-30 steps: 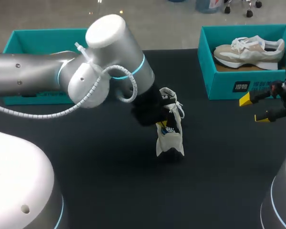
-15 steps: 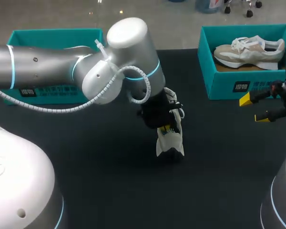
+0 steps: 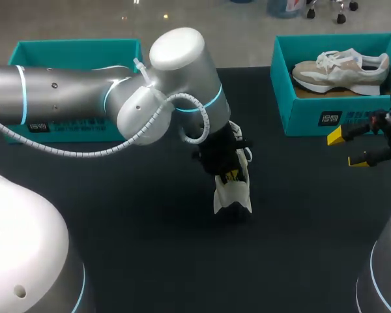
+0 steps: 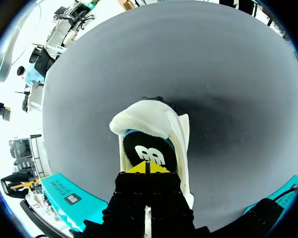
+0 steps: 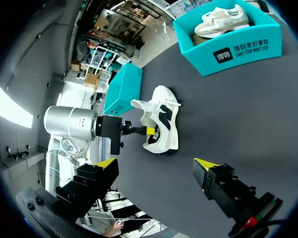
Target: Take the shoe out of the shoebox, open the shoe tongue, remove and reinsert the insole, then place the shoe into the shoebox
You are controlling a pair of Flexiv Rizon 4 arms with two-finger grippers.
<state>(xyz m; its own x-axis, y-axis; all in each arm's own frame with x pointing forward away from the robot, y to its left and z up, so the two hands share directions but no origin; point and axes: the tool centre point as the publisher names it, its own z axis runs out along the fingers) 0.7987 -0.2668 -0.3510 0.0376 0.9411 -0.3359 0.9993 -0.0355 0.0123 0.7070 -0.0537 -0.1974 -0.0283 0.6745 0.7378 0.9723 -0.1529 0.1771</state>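
Observation:
A white shoe (image 3: 233, 194) with a black side stripe stands on its sole in the middle of the black table (image 3: 130, 228). My left gripper (image 3: 229, 175) is shut, its yellow tips pushed into the shoe's opening. In the left wrist view the closed tips (image 4: 148, 168) rest on the heel end of the dark insole (image 4: 150, 152) with its white logo, inside the shoe (image 4: 156, 119). I cannot tell whether they pinch it. My right gripper (image 3: 347, 149) hangs open at the table's right side, apart from the shoe (image 5: 161, 121), with nothing between its fingers (image 5: 105, 167).
A teal shoebox (image 3: 332, 114) at the back right holds a second, beige shoe (image 3: 339, 68). Another teal box (image 3: 72, 55) stands at the back left, partly behind my left arm (image 3: 85, 98). Bare table lies in front of the shoe.
My left arm's elbow has swung to the right and closer above the shoe, while its gripper stayed in the shoe's opening. The shoe and the right arm have not moved.

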